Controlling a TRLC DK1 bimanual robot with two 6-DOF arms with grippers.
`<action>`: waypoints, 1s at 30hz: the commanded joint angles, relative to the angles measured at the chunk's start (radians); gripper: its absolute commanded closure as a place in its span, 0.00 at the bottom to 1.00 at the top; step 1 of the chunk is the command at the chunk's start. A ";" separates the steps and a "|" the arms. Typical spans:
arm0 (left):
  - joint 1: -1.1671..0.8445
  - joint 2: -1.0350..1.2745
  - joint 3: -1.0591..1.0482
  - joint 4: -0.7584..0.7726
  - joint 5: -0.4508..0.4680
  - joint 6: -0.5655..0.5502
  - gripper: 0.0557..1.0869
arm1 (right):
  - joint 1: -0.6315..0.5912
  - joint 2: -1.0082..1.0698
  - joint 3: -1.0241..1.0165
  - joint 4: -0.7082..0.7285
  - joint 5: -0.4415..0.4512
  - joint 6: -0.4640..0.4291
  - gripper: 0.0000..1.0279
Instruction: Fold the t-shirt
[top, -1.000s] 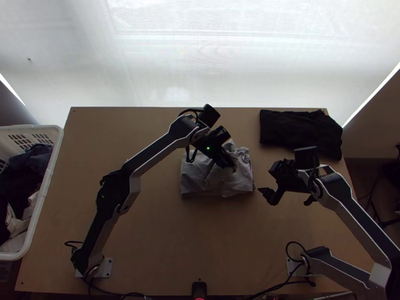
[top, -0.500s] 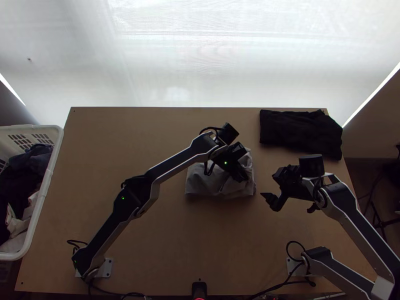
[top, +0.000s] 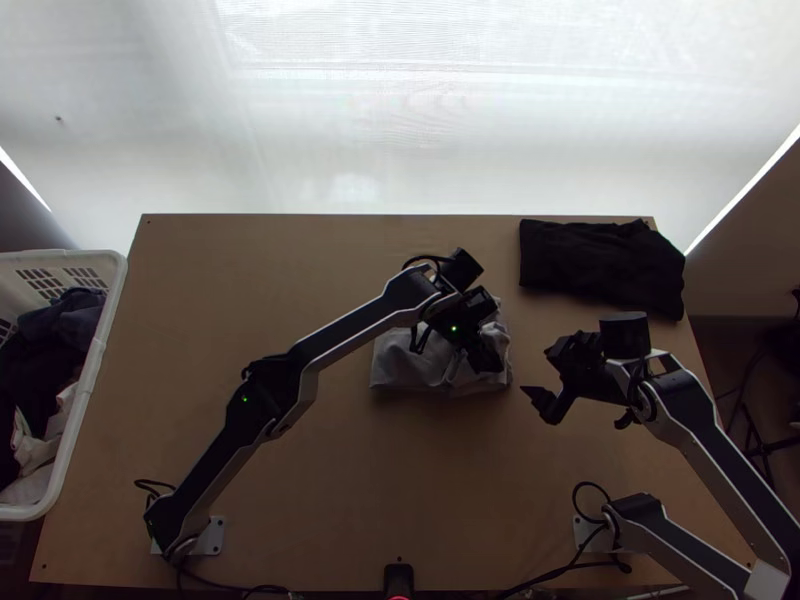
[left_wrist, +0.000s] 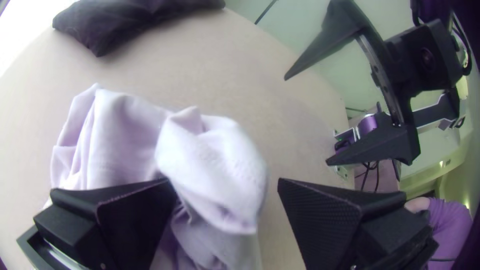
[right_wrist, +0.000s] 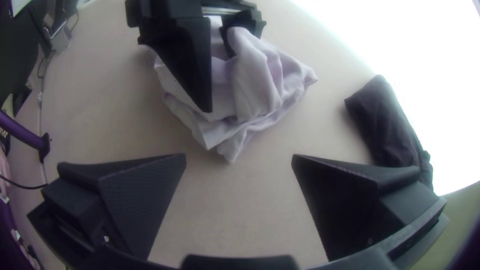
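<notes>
With left end effector (left_wrist: 225, 184) and right end effector (right_wrist: 239, 157) parted, the folding step seems unfinished, and the bunched t-shirt (top: 400, 372) must next be pinched.

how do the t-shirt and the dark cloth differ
The t-shirt is pale; the dark cloth is black. The t-shirt is bunched up at the left pincer; the dark cloth lies flatter, near the table's far right corner. Both rest on the table.
</notes>
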 joint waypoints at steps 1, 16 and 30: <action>0.005 -0.079 -0.014 -0.065 -0.021 0.043 0.31 | 0.004 0.016 -0.002 0.032 0.001 0.002 0.04; 0.140 -0.272 -0.115 -0.152 -0.025 0.104 0.12 | 0.153 0.202 0.213 0.088 0.014 0.005 0.04; 0.283 -0.404 -0.210 -0.235 -0.105 0.173 0.12 | 0.270 0.747 0.598 -0.010 -0.111 0.008 0.04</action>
